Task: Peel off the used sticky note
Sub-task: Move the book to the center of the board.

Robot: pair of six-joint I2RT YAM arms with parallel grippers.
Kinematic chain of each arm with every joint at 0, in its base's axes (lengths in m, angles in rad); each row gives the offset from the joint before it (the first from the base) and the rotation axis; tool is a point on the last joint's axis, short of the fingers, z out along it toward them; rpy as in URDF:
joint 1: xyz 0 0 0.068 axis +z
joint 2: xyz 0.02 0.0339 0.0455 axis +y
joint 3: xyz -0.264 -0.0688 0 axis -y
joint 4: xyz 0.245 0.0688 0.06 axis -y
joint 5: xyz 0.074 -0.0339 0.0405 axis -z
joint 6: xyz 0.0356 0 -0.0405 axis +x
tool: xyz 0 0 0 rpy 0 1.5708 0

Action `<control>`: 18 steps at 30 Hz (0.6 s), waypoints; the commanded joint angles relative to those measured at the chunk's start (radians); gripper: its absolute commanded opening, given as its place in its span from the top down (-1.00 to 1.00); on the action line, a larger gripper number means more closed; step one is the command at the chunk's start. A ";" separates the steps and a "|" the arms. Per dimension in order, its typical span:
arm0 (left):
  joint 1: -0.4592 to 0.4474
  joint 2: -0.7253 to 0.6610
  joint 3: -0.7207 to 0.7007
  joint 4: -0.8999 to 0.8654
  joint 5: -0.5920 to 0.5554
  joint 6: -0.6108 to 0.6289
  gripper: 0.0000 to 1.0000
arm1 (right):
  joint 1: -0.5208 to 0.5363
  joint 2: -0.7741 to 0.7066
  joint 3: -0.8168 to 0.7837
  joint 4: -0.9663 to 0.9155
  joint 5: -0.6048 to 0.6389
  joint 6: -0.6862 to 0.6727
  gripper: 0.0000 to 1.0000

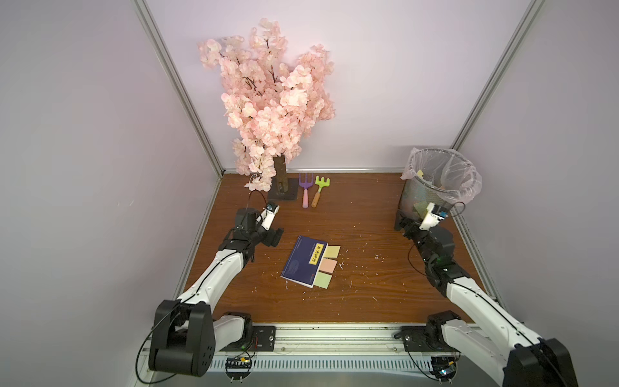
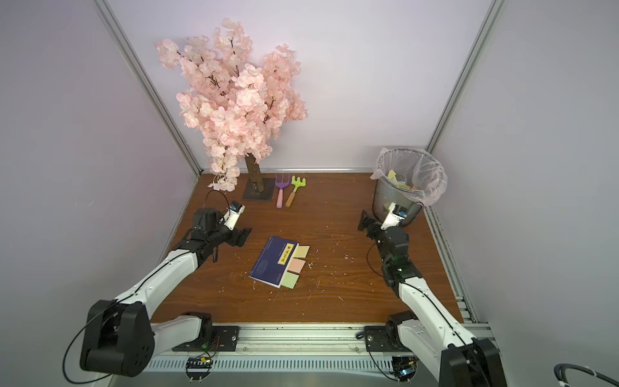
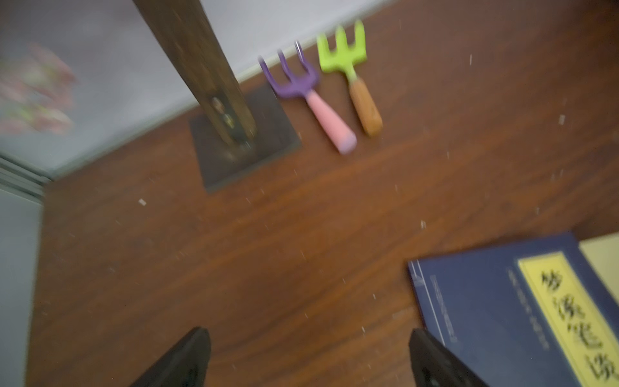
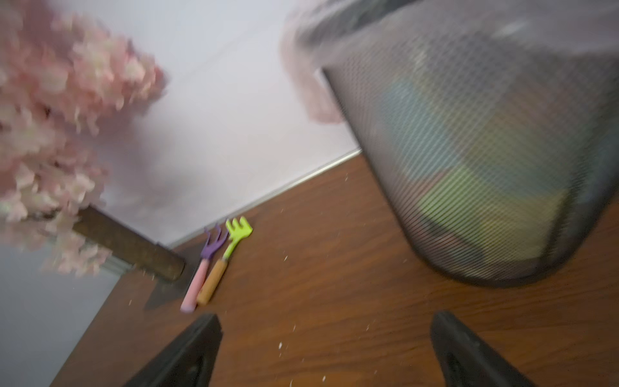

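A dark blue book (image 1: 303, 261) (image 2: 273, 259) lies in the middle of the wooden table. Three sticky notes stick out from its right edge: yellow (image 1: 331, 251), pink (image 1: 327, 266) and green (image 1: 322, 279). I see no writing on any of them. My left gripper (image 1: 274, 236) (image 3: 308, 331) hovers open just left of the book's far corner, with nothing between its fingers. In the left wrist view the book (image 3: 502, 318) and the yellow note (image 3: 599, 254) lie beside one finger. My right gripper (image 1: 401, 221) (image 4: 326, 315) is open and empty at the foot of the bin.
A mesh waste bin (image 1: 415, 197) (image 4: 485, 167) with a plastic liner stands at the back right, coloured notes inside. An artificial blossom tree (image 1: 268, 100) on a square base (image 1: 284, 191) stands at the back. Beside it lie a purple rake (image 1: 305, 187) and a green rake (image 1: 320, 191).
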 commanded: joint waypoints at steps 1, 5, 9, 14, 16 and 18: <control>-0.048 0.052 -0.031 -0.120 -0.109 0.063 -0.81 | 0.095 0.062 0.057 -0.124 -0.053 0.047 -0.99; -0.066 0.151 -0.025 -0.105 -0.187 0.069 -0.68 | 0.221 0.160 0.062 -0.116 -0.089 0.078 -0.99; -0.079 0.163 -0.052 -0.110 -0.212 0.102 -0.66 | 0.348 0.217 0.099 -0.169 -0.008 0.052 -0.99; -0.153 0.142 -0.114 -0.131 -0.242 0.138 -0.68 | 0.413 0.241 0.098 -0.171 -0.016 0.087 -0.99; -0.192 0.125 -0.134 -0.147 -0.212 0.143 -0.69 | 0.420 0.240 0.093 -0.159 -0.040 0.115 -0.99; -0.235 0.110 -0.147 -0.160 -0.179 0.140 -0.71 | 0.426 0.242 0.093 -0.150 -0.059 0.145 -0.99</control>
